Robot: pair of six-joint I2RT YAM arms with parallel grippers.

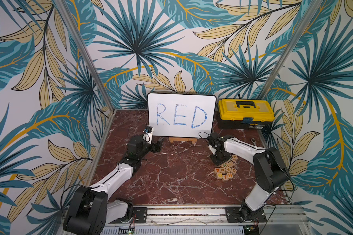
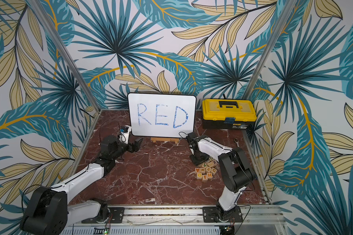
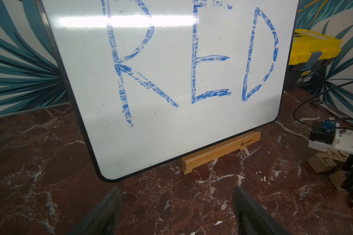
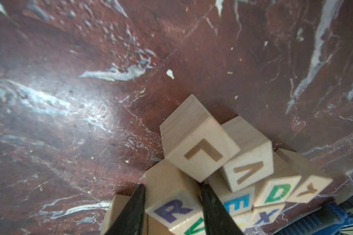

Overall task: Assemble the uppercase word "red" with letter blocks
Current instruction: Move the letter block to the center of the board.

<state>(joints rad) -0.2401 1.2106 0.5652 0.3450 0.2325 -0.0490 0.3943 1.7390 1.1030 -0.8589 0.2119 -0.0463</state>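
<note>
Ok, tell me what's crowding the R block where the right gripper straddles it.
Nothing sits between the right gripper and the R block; its fingers flank it. But the L block leans on its far edge, and the V block and E block press close.

R block (image 4: 172,209) in pile w/ E (image 4: 238,204), D (image 4: 277,192); probably gripped.

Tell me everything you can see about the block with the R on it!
The R block is a small cube of pale wood with a dark purple R printed on one face. It sits in the pile of letter blocks, pressed against its neighbours, with an L block leaning on its top edge. The right end effector has one black finger on each side of it, close against the wood.
</note>
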